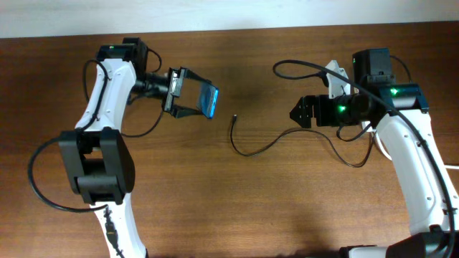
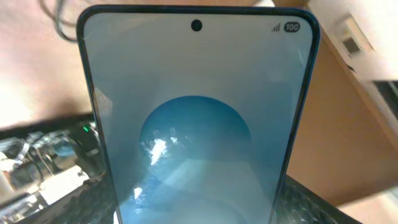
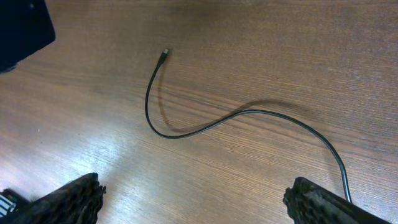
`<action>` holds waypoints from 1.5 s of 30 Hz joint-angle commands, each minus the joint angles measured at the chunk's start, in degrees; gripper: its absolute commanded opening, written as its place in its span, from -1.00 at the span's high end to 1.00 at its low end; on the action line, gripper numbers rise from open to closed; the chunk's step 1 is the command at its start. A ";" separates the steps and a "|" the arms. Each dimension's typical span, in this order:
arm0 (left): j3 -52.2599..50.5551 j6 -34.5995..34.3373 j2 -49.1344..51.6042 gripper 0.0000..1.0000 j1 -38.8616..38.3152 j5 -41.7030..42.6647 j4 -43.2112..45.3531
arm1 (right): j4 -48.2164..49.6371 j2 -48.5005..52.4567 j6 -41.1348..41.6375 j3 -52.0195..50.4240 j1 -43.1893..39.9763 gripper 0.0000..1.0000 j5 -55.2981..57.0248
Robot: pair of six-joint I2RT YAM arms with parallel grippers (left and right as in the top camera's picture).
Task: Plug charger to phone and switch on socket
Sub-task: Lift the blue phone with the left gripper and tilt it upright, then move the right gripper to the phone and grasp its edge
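Above the wooden table (image 1: 237, 208), the left gripper (image 1: 188, 94) is clamped on the tilted phone (image 1: 209, 100) at about ten o'clock from the table's middle. The right gripper (image 1: 297, 112) hangs at three o'clock, jaws spread wide and empty. The charger (image 1: 247, 152) lies slack between them, its plug tip (image 1: 233, 117) near four o'clock of the phone. That tip is thin and lies flat, so I judge the wide fingers could skid off it or pinch it askew, and a crooked push could then twist the phone in its grip.
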 commanded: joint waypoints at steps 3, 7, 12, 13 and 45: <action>1.60 -0.90 -0.31 1.00 0.20 8.37 -1.81 | 0.20 0.31 0.31 0.94 0.37 -0.97 -0.76; 1.60 -0.79 -0.31 1.00 0.15 10.43 -1.75 | 0.20 0.31 0.31 0.94 0.37 -0.97 -0.76; 1.60 1.27 -0.31 1.00 0.15 10.40 -1.73 | 0.20 0.31 0.31 0.94 0.37 -0.96 -0.74; 1.60 1.27 -0.31 1.00 0.13 10.38 -1.73 | 0.20 0.31 0.31 0.94 0.37 -0.96 -0.74; 1.60 -20.24 -0.31 1.00 -4.98 -23.45 1.01 | 10.64 3.26 22.73 0.31 9.03 -0.63 -5.60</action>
